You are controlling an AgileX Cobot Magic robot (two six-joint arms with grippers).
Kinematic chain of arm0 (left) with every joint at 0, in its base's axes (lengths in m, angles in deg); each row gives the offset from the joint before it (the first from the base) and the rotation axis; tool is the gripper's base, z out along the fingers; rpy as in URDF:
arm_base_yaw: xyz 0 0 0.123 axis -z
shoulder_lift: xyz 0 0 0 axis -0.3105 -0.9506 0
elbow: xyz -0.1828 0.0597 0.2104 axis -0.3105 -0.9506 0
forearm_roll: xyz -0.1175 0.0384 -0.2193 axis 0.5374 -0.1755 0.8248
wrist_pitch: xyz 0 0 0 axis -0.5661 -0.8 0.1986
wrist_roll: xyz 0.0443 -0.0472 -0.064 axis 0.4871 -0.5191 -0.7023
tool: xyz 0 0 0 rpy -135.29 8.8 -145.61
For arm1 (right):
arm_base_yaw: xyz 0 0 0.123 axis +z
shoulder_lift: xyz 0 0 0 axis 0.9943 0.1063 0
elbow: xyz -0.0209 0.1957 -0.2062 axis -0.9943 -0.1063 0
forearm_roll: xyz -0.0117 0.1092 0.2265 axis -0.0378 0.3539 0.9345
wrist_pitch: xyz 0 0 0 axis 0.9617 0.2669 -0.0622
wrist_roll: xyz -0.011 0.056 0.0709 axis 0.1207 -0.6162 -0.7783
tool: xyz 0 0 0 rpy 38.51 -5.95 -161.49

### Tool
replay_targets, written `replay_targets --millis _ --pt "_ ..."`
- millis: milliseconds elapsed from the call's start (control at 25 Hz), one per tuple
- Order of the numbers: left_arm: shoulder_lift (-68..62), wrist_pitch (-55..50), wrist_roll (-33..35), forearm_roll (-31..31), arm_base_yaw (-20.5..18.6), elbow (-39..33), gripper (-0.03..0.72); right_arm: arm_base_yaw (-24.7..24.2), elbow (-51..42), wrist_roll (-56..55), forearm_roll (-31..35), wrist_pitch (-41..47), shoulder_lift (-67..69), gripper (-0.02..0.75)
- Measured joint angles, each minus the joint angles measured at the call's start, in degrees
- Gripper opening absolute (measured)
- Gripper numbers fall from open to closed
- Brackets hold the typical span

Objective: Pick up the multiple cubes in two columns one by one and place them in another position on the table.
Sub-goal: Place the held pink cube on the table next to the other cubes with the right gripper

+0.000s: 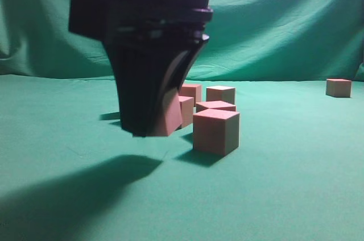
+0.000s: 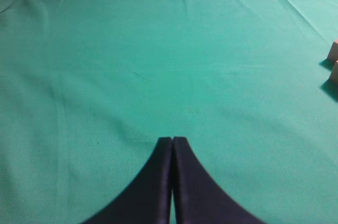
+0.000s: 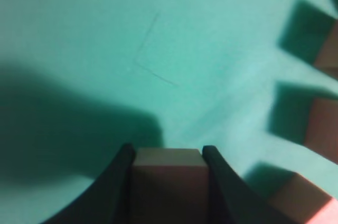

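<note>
Grip first: the right gripper (image 3: 169, 163) is clamped on 1 cube (image 3: 169, 182), its 2 dark fingers pressed against opposite side faces, as the right wrist view shows. From the exterior view that held cube (image 1: 169, 117) hangs between the fingertips, tilted, and appears just clear of the table (image 1: 296, 195), with its shadow on the cloth below and to the left. The remaining cubes (image 1: 215, 132) sit just to the right of the gripper and behind it, close enough that a sideways swing that way could knock them. 1 more cube (image 1: 338, 87) lies well apart at the far right. Open green cloth stretches to the left, away from the cluster. The left gripper (image 2: 172, 140) is closed on nothing, fingertips touching, over bare cloth; 2 cubes (image 2: 333, 61) show only at the right edge of its view. My judgement: the right arm is the one placed to set this cube down.
</note>
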Motion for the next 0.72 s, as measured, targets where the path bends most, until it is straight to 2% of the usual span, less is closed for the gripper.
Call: replay_targets --millis 720 --pt "0.0 0.0 0.0 0.0 0.0 0.0 0.0 0.0 0.0 4.32 1.37 -2.39 2.9 0.25"
